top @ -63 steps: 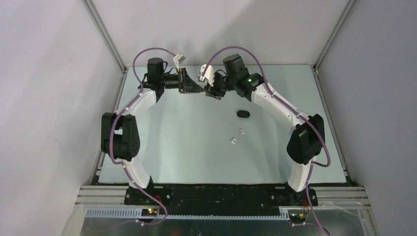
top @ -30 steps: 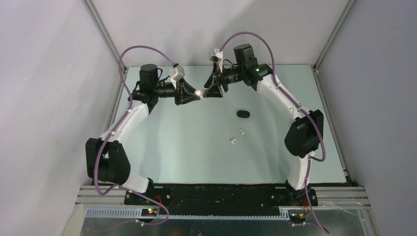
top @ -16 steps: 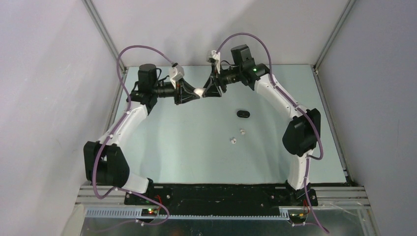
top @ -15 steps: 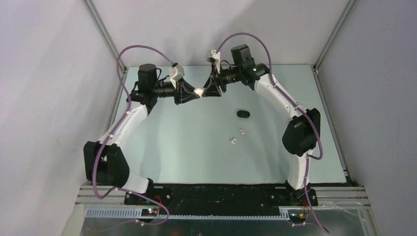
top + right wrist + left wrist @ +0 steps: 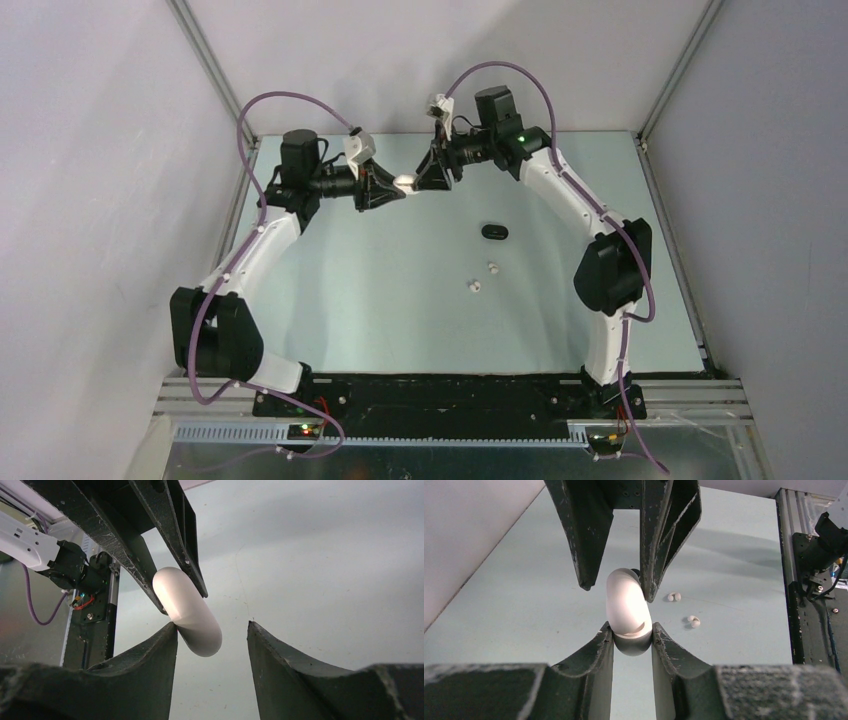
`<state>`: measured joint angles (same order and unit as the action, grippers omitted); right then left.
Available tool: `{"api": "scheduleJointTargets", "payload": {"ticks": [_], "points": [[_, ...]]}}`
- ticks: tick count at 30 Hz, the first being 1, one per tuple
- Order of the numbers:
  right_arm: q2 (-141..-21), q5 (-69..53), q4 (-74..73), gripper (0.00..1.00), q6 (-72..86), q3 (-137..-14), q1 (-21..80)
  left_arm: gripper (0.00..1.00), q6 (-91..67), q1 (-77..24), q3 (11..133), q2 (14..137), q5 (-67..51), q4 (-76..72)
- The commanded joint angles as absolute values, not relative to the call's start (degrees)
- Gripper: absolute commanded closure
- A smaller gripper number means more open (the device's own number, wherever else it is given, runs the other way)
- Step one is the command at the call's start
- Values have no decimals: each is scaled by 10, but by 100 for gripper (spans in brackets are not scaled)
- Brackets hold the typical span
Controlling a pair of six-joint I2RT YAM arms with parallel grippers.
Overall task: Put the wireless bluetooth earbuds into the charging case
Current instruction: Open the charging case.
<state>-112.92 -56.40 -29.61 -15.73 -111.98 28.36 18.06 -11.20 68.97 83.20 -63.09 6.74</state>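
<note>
My left gripper [image 5: 393, 187] is shut on a white oval charging case [image 5: 405, 183] and holds it in the air over the far middle of the table. In the left wrist view the case [image 5: 626, 605] stands pinched between the fingertips of that gripper [image 5: 633, 632]. My right gripper [image 5: 427, 180] faces it, open, with its jaws on either side of the case's free end. In the right wrist view [image 5: 212, 630] its left finger touches the case [image 5: 187, 612]. Two white earbuds [image 5: 492, 267] [image 5: 476, 285] lie on the table. The black earbuds are out of view.
A black oval case [image 5: 494, 231] lies closed on the table right of centre, beyond the white earbuds, which also show in the left wrist view [image 5: 674, 597] [image 5: 694, 621]. Grey walls stand on the left, right and far sides.
Both arms have swung together over the far middle, the left holding the white case. In the last half second the right gripper has drawn slightly back to the right; the left has stayed still.
</note>
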Motion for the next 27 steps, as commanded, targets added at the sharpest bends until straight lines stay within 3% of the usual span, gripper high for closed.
{"api": "scheduleJointTargets", "payload": {"ticks": [1,14,27], "points": [[-1124,-544,-237,43,-141,-1143,274,100,181,-122,696,820,-662,79],[-1123,-562,-240,60,-137,-1128,272,100,147,-120,710,831,-654,82],[-1115,-562,-262,58,-172,-1108,275,100,95,-115,718,836,-660,52]]}}
